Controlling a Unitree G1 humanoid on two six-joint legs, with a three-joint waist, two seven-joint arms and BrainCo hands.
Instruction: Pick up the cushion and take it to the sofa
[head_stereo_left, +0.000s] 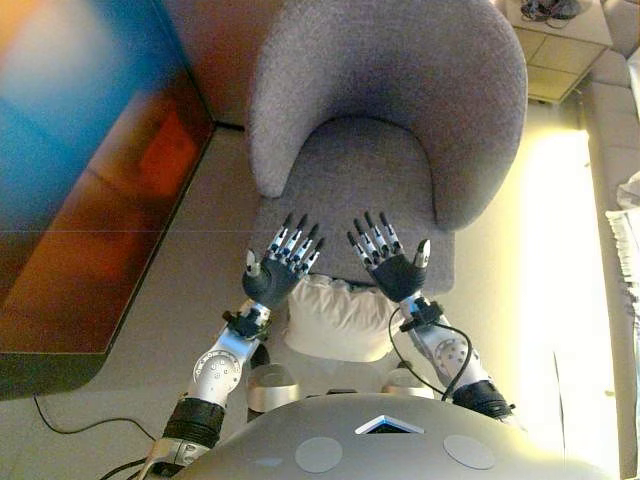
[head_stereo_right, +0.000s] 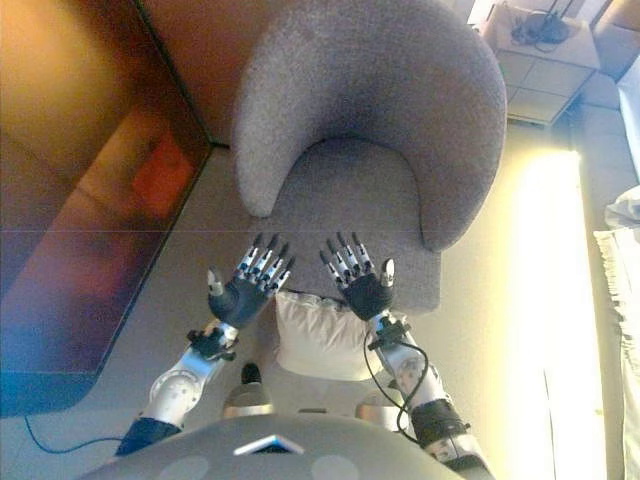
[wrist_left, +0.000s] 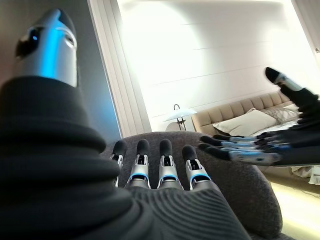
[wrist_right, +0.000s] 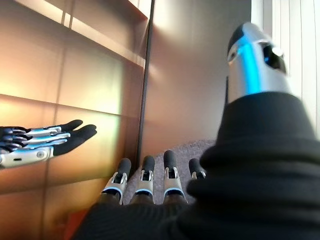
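Note:
A white cushion (head_stereo_left: 338, 318) lies on the floor against the front of a grey armchair (head_stereo_left: 390, 120), just below my two hands. My left hand (head_stereo_left: 272, 277) and right hand (head_stereo_left: 396, 272) hover side by side above the cushion and the chair's front edge, palms up, fingers straight and spread, holding nothing. In the left wrist view my left hand's fingers (wrist_left: 162, 167) point at the armchair back, with the right hand (wrist_left: 272, 147) across from them. The right wrist view has my right hand's fingers (wrist_right: 145, 182) straight too.
A dark wooden cabinet (head_stereo_left: 90, 200) stands along the left. A small white side table (head_stereo_left: 555, 45) sits at the back right. A beige sofa (wrist_left: 245, 117) with pillows and a table lamp (wrist_left: 179, 116) stand beyond the armchair.

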